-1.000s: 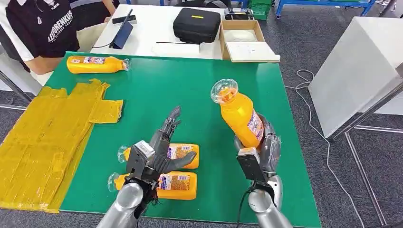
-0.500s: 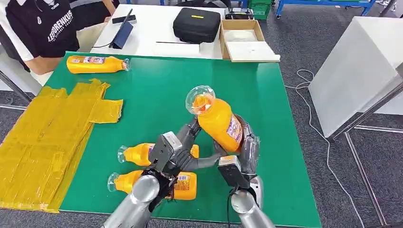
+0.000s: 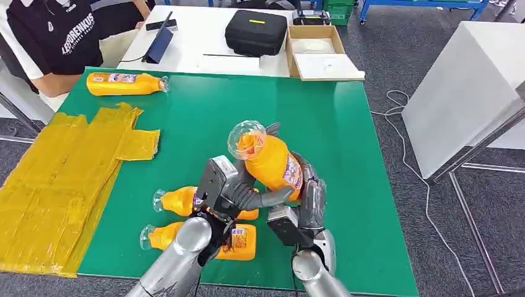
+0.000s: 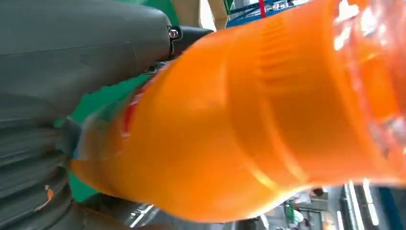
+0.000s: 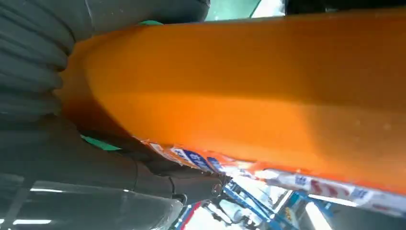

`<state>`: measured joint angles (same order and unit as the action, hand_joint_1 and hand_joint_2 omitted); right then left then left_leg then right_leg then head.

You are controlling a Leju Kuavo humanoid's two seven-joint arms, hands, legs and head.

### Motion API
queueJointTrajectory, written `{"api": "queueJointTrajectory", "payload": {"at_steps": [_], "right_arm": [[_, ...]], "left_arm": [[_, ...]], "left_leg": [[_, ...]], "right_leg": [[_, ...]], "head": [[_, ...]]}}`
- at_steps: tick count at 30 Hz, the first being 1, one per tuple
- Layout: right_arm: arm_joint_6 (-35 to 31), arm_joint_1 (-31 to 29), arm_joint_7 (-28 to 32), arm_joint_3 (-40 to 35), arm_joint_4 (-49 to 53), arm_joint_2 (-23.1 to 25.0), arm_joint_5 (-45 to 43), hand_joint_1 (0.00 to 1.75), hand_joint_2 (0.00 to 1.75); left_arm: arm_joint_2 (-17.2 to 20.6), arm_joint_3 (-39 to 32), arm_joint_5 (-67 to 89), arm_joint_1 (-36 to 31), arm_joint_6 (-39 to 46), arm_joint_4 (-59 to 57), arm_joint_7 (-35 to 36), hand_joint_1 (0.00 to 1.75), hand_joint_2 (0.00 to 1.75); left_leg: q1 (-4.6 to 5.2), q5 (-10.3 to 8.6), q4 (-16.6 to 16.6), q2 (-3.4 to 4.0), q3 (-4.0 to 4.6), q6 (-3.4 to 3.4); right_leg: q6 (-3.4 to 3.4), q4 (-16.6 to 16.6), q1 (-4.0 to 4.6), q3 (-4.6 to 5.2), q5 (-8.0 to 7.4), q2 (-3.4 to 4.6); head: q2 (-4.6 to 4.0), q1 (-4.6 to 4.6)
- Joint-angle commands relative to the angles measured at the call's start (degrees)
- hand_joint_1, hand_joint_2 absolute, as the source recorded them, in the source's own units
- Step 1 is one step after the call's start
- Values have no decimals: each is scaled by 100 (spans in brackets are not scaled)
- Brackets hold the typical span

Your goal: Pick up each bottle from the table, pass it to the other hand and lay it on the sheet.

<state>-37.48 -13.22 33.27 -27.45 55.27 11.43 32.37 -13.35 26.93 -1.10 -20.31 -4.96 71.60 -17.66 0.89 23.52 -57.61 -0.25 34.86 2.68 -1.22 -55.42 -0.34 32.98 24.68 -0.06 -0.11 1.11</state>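
Note:
My right hand (image 3: pixel 312 195) grips an orange bottle (image 3: pixel 269 162) by its lower body, tilted, with its clear cap toward the left and lifted above the green table (image 3: pixel 347 124). My left hand (image 3: pixel 226 185) is against the same bottle, thumb stretched under it and fingers reaching behind it. In the left wrist view the bottle (image 4: pixel 249 120) lies close against the palm under the thumb (image 4: pixel 86 48). The right wrist view has the bottle (image 5: pixel 249 86) pressed into that hand (image 5: pixel 72 163). Two bottles (image 3: pixel 179 200) (image 3: pixel 232 241) lie below my left arm. Another bottle (image 3: pixel 124 83) lies at the far left. The yellow sheet (image 3: pixel 56 179) covers the table's left side.
A person (image 3: pixel 56 37) sits at the far left corner. Behind the green table a white table carries a black case (image 3: pixel 255 31) and a cardboard box (image 3: pixel 316 52). A white cabinet (image 3: pixel 464 86) stands to the right, with a cable on the floor.
My right hand has carried the bottle left, toward the middle. My left hand rose from above the lying bottles and now has its thumb and fingers around the held bottle.

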Motion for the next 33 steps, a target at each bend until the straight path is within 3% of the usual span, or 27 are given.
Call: {"api": "queueJointTrajectory", "payload": {"at_steps": [1, 12, 29, 30, 31, 33], "right_arm": [[-252, -247, 73, -102, -805, 136, 198, 175, 175], [-252, -47, 18, 62, -682, 316, 869, 175, 175], [-252, 1, -139, -111, -579, 320, 894, 175, 175], [-252, 19, -168, -125, -560, 317, 901, 175, 175], [-252, 32, -188, -147, -543, 311, 888, 175, 175], [-251, 38, -214, -198, -531, 301, 854, 175, 175]], "left_arm": [[-145, 89, -546, -407, -320, -528, 108, 0, 175], [-253, 239, -742, -544, -427, -644, 141, 0, 175], [-307, 245, -898, -566, -394, -674, 106, 0, 175], [-316, 227, -945, -547, -382, -642, 68, 68, 175], [-315, 227, -975, -526, -374, -588, 29, 171, 175], [-303, 250, -990, -509, -369, -526, 13, 175, 175]], "left_leg": [[-5, 3, -1, -8, -12, -23], [-6, 1, -3, -12, -3, -16], [-5, 2, -3, -9, -3, -16], [-5, 1, -3, -6, -1, -13], [-6, 4, -5, -10, -7, -20], [-7, 5, -5, -14, -8, -21]], "right_leg": [[5, 0, 3, -14, 5, -8], [4, 1, 5, -7, 4, -12], [3, 0, 4, -4, 4, -10], [3, 1, 4, -2, 3, -8], [4, -1, 4, -8, 8, -12], [4, -1, 5, -10, 9, -16]], "head": [[0, -2], [0, -2], [0, -2], [0, 0], [0, -2], [0, 0]]}}
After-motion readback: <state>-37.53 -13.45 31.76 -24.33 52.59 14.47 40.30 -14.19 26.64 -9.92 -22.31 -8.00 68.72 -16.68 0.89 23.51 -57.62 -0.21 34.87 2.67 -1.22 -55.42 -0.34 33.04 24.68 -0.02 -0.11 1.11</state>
